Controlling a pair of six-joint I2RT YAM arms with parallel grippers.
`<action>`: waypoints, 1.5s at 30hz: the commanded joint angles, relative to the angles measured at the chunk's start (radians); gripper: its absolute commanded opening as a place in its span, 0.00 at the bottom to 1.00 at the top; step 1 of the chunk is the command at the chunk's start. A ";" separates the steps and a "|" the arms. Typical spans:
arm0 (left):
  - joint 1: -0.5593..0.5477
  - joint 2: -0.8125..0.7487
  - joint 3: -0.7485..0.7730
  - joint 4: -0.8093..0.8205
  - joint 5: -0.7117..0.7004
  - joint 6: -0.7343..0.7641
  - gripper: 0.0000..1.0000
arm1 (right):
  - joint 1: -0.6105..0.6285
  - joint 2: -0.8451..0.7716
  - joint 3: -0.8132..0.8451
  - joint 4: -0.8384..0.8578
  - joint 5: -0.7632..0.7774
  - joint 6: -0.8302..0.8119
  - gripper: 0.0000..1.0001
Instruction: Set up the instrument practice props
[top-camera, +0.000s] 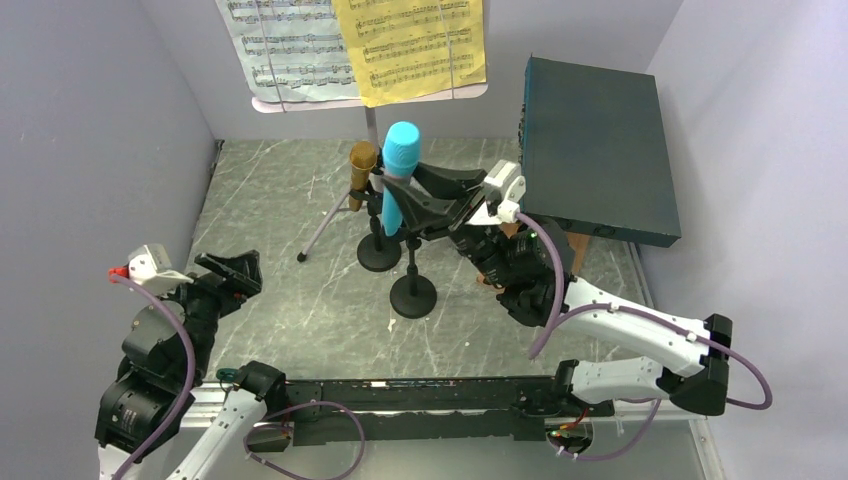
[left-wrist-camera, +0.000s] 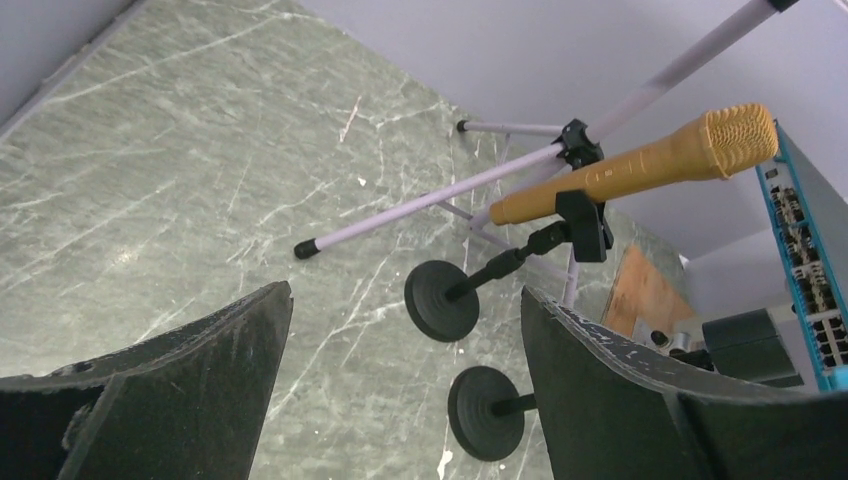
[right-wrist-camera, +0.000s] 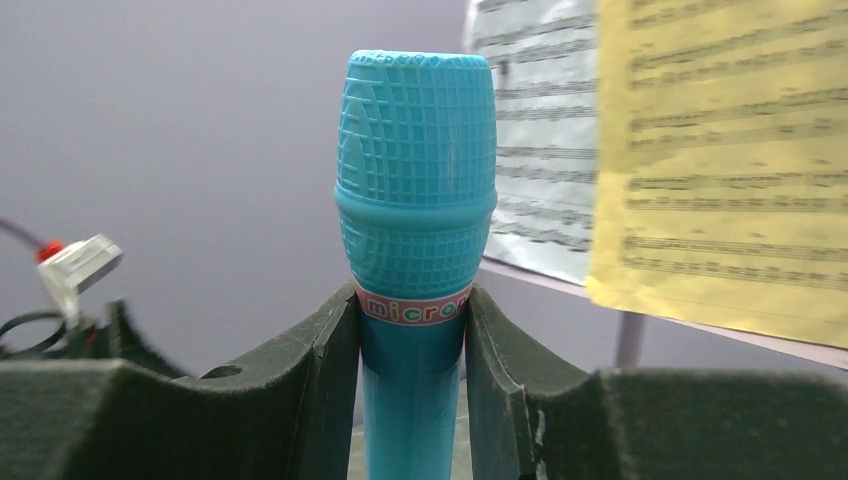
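Observation:
The pale music desk (top-camera: 300, 100) on silver tripod legs (top-camera: 325, 228) stands at the back and carries a white page (top-camera: 290, 45) and a yellow page (top-camera: 410, 45). The gold microphone (top-camera: 362, 165) sits clipped in the farther black round-based holder (top-camera: 379, 255). My right gripper (top-camera: 420, 210) is shut on the blue microphone (top-camera: 400, 175), upright over the nearer holder (top-camera: 413, 297); the clip is hidden. In the right wrist view the jaws (right-wrist-camera: 412, 310) clamp the blue microphone (right-wrist-camera: 415, 200) just below its head. My left gripper (top-camera: 232, 272) is open and empty at the near left; its view shows the gold microphone (left-wrist-camera: 640, 160) and both holder bases (left-wrist-camera: 440, 300).
A large dark teal box (top-camera: 595, 150) stands at the back right on a brown wooden board (left-wrist-camera: 645, 295). Grey walls close in the table on the left, back and right. A tripod foot (left-wrist-camera: 305, 248) reaches out over the marble top (top-camera: 290, 330).

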 joint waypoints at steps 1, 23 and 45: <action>0.000 0.014 -0.019 0.034 0.059 -0.019 0.89 | -0.070 0.018 -0.037 0.245 0.057 -0.002 0.00; 0.000 0.067 -0.035 0.058 0.123 -0.003 0.90 | -0.098 0.020 -0.296 0.430 0.023 -0.014 0.09; 0.000 0.402 -0.155 0.700 0.910 0.090 0.92 | -0.121 -0.057 -0.070 -0.238 0.119 0.174 0.99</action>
